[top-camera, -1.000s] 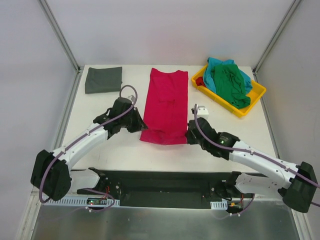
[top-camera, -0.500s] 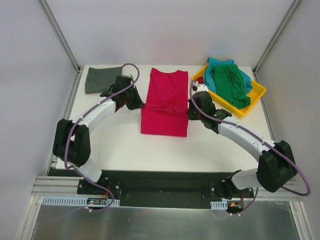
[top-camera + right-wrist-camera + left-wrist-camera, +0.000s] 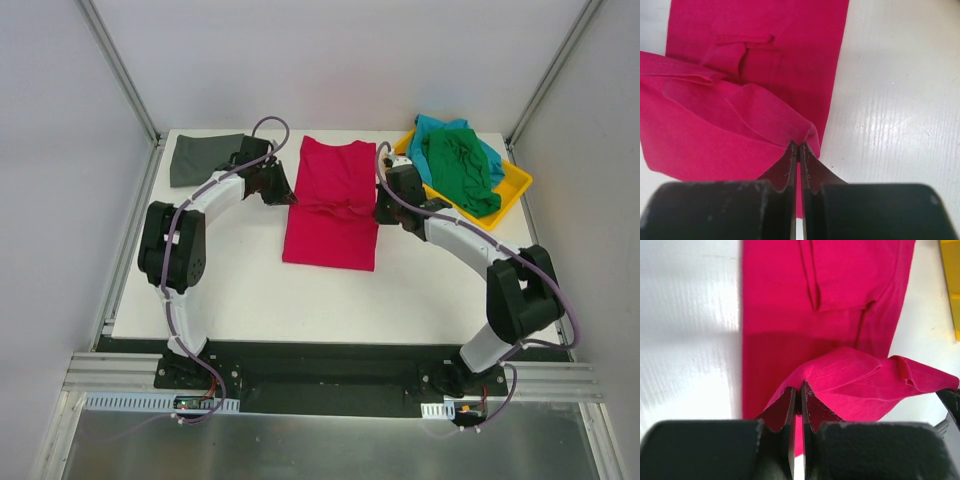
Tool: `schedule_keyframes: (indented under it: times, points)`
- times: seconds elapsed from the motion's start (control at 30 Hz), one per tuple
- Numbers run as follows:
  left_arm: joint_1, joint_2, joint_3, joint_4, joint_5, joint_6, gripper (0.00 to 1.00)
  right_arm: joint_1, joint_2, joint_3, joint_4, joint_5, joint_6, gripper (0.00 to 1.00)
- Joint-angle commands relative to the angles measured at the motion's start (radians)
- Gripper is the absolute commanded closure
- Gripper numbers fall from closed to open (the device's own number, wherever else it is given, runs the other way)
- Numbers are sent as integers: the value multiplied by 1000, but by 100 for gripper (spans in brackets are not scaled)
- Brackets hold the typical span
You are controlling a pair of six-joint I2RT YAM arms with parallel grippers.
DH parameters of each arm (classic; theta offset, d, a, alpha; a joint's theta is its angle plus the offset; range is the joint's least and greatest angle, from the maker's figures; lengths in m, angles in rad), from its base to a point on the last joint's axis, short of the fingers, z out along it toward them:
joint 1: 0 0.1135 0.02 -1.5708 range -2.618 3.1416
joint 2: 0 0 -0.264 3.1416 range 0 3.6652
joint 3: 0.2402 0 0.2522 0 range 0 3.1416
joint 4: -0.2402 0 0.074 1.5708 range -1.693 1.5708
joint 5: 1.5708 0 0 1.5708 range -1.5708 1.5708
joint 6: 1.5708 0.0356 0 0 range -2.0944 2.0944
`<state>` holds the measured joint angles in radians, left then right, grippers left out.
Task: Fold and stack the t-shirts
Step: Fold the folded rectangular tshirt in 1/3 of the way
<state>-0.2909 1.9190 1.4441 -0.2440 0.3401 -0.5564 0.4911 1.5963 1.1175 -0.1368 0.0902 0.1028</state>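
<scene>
The jaws of the left gripper (image 3: 797, 390) were clenched on a pinch of the crimson red t-shirt (image 3: 330, 235), and those of the right gripper (image 3: 799, 146) were clamped just as tightly on the same shirt's opposite edge. Both wrist views showed cloth rising into the closed tips. A second before, the two grippers had been down at the shirt's near hem, with the garment's near part already lifted off the worktop (image 3: 250, 290). Since then both arms had swung away from their bases and carried that hem over the shirt's own body. In the overhead view the held edge hung in a slack ridge about halfway along the shirt, between the two grippers, and a fresh crease formed its near end. The lengthwise fold was therefore under way but, in my judgement, not finished, because the hem was lifted rather than laid and fell short of the far end. Carrying it on and letting go looked like the remaining work for this shirt. The dark grey t-shirt (image 3: 205, 160) lay folded at the far left corner (the likely base of the stack). The green t-shirt (image 3: 462, 172) and teal t-shirt (image 3: 432, 128) sat crumpled in the yellow tray (image 3: 487, 222), waiting.
</scene>
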Motion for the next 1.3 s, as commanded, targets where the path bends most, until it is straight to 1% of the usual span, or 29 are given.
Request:
schedule_keyframes:
  times: [0.0,0.23,0.27,0.3,0.37,0.43,0.47,0.53,0.57,0.6,0.63,0.7,0.73,0.77,0.9,0.97,1.03,1.13,1.17,1.2,1.27]
  points:
    - [29,54,73,9,68,33,100,-28,51,61,32,-33,0,100]
    - [47,155,117,5,129,38,90,-42,140,73,51,-12,21,98]
    - [50,166,122,5,134,39,87,-45,149,74,57,-18,21,98]
    - [53,173,128,5,140,39,82,-49,162,79,60,-24,21,97]
    - [58,189,139,3,151,46,75,-52,175,82,74,-23,20,93]
    - [61,196,150,3,157,43,62,-57,189,100,57,-17,24,84]
    - [61,196,160,3,155,42,58,-57,188,113,39,-18,26,79]
    - [61,180,167,3,168,42,45,-57,172,119,22,-38,23,54]
    - [62,160,161,3,165,41,38,-56,154,116,14,-49,23,45]
    - [62,138,151,3,159,44,3,-54,137,114,5,-59,18,34]
    - [61,109,136,2,142,47,1,-52,116,108,-6,-63,9,26]
    - [61,37,86,3,105,50,1,-40,68,78,-21,-57,-6,20]
    - [62,-9,47,3,82,50,1,-31,42,55,-26,-58,-11,10]
    - [62,-50,-12,3,61,47,1,-17,18,32,-29,-69,-14,4]
    - [61,-248,-230,12,-2,23,1,39,-81,-70,2,-141,-35,4]
    - [61,-348,-350,26,-15,15,1,75,-96,-82,0,-191,-63,4]
    - [61,-452,-466,40,-39,3,1,128,-125,-125,-1,-207,-67,4]
    - [59,-538,-608,69,-23,-40,1,223,-194,-250,43,-106,-92,4]
    - [58,-554,-651,87,-3,-52,1,242,-214,-289,51,-96,-86,4]
    - [58,-560,-680,107,11,-68,1,250,-228,-318,61,-52,-65,4]
    - [53,-560,-724,147,25,-85,1,254,-258,-402,106,-40,-10,4]
